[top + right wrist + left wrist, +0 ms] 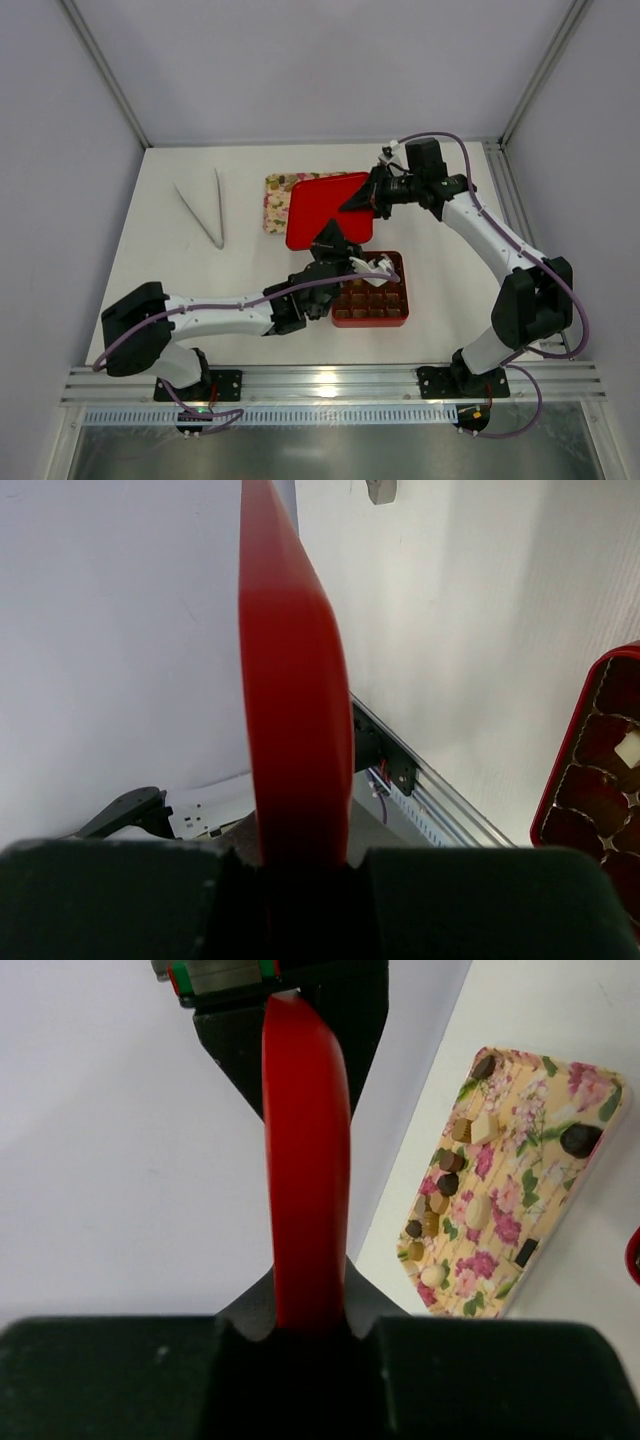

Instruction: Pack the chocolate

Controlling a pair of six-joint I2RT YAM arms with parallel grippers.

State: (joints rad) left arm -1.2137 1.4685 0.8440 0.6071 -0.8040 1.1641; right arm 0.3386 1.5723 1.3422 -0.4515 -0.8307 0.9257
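Far left on the white table (150,250) lies a pair of pale, slim tongs (200,215), untouched. Next comes the pink-and-cream flowered rectangular tray (273,205), and most of the chocolate (447,1183) is there: small dark, mid-brown and pale pieces scattered over its pattern.

Above the tray's right end hangs the flat red square lid (320,205), held off the table by both arms. The left arm stretches low from its base, forearm running rightward, and the left gripper (333,240) is clenched on the lid's near edge; its own camera shows the red rim wedged between the fingers (430,1360).

To the right and nearer the bases sits the red square box (406,290), open, with its brown gridded insert (365,300). The cells look empty except for one pale chocolate.

The right arm rises from its base, bends at the elbow and reaches back leftward, its right gripper (372,195) clamped on the lid's right edge.

So I judge the packing nearly done: the box is uncovered, the lid needs setting on it, and one piece is already in.
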